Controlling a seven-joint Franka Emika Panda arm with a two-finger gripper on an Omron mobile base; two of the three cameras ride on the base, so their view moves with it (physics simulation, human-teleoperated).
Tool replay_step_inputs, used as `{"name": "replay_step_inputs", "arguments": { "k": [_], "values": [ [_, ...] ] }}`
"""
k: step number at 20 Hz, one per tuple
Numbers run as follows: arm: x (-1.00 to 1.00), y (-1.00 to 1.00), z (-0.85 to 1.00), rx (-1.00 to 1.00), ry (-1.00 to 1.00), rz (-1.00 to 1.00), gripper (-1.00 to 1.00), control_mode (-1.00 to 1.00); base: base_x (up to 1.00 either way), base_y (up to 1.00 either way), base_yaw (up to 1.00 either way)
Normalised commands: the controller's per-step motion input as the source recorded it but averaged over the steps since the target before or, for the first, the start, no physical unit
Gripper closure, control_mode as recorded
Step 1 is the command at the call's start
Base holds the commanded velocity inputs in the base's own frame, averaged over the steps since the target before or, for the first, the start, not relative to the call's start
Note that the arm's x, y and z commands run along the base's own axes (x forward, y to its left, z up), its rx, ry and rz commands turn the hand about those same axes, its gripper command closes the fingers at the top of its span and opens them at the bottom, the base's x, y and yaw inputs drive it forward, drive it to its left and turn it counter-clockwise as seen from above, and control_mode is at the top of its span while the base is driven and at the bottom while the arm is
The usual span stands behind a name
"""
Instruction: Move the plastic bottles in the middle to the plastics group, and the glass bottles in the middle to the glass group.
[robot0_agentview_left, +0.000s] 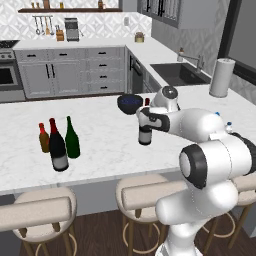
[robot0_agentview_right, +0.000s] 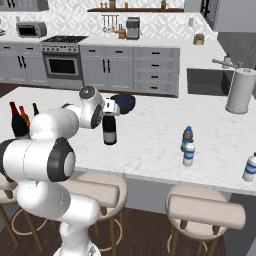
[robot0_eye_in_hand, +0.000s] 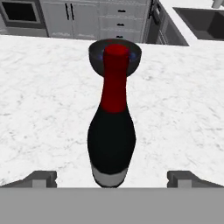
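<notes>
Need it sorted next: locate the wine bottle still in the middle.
The wine bottle stands mid-counter before the dark bowl, beyond the open gripper fingers.

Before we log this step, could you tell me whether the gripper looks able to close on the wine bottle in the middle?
Not yet: the gripper is open, its fingertips are still short of the wine bottle, and nothing lies between.
</notes>
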Motion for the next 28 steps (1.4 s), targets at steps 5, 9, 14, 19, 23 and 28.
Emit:
{"name": "replay_step_inputs", "arguments": {
  "k": [5, 9, 14, 19, 23, 28],
  "values": [
    [0.31, 0.00, -0.25, 0.00, 0.03, -0.01, -1.00, -1.00, 0.00, 0.00, 0.00],
    [0.30, 0.00, -0.15, 0.01, 0.01, 0.00, -1.00, -1.00, 0.00, 0.00, 0.00],
    [0.24, 0.01, -0.16, 0.00, 0.01, 0.00, -1.00, -1.00, 0.00, 0.00, 0.00],
    [0.29, 0.00, -0.20, 0.00, 0.02, 0.00, -1.00, -1.00, 0.00, 0.00, 0.00],
    [0.28, 0.00, -0.15, 0.00, 0.01, 0.00, -1.00, -1.00, 0.00, 0.00, 0.00],
    [0.20, 0.00, -0.11, 0.00, 0.00, 0.00, -1.00, -1.00, 0.00, 0.00, 0.00]
  ]
}}
